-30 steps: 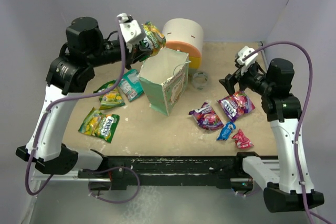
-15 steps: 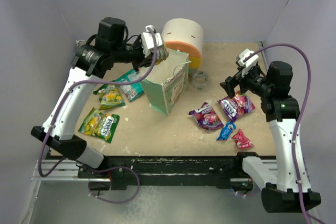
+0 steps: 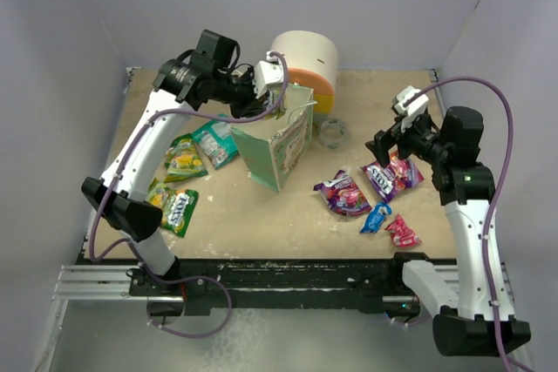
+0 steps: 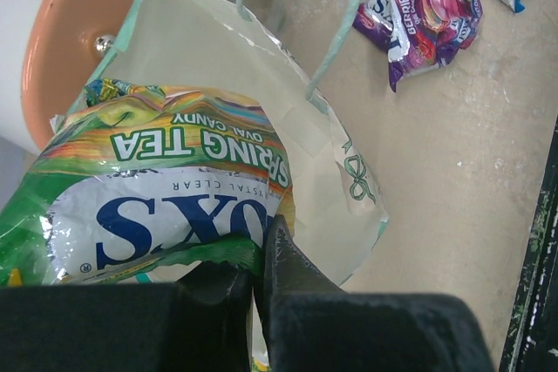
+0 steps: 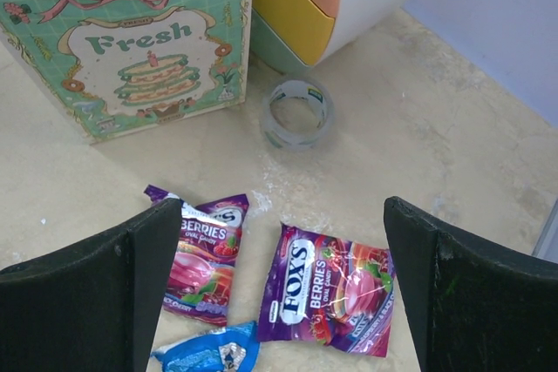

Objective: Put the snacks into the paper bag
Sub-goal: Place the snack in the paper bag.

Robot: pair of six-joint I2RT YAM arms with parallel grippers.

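Left of frame: two green pkts [image 3: 179,206] and a teal pkt [image 3: 214,141] lie on the surface [image 3: 261,215], untouched. Upper centre: your left tool [image 4: 261,250], clenched on the Fox's green-tea packet [image 4: 166,189], has swung in from the upper left over the last sec. It now has the packet at the paper bag [image 3: 275,141] mouth, so release looks next, imo. Right: your right tool [image 5: 279,250] has just spread fully wide, grasping nothing, and hovers over the purple packet [image 5: 331,289], prob. the next pick.
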